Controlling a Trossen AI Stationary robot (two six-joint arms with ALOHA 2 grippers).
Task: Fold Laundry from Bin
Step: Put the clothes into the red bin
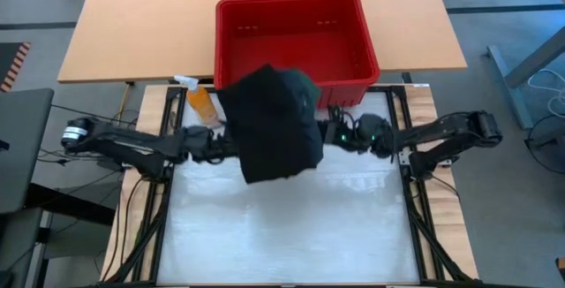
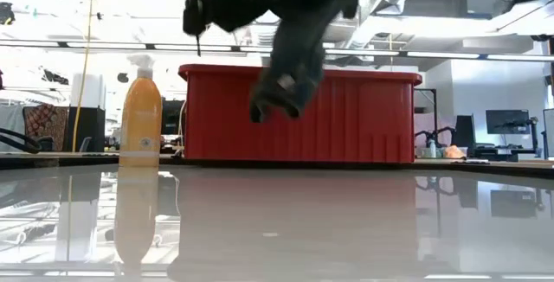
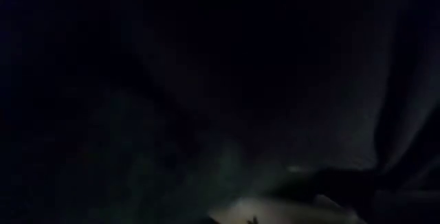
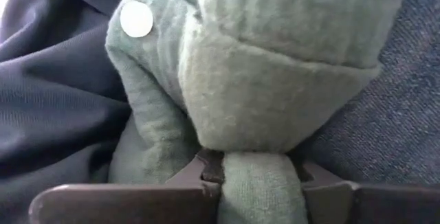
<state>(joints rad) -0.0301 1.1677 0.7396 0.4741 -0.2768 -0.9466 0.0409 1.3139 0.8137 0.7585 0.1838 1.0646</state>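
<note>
Laundry (image 1: 275,122): one dark bundle, lifted clear of the table (image 1: 291,226), hanging between the two grippers in front of the bin (image 1: 291,36); a trailing end (image 2: 286,87) dangles before the bin's red wall. Right gripper (image 4: 223,176): at the bundle's right side, fingers pinched on a green fold with a pale snap button (image 4: 136,19). Left gripper (image 1: 216,142): at the bundle's left edge, buried in cloth; finger state cannot be told. Bottle (image 1: 201,102): orange, upright, just left of the bin.
</note>
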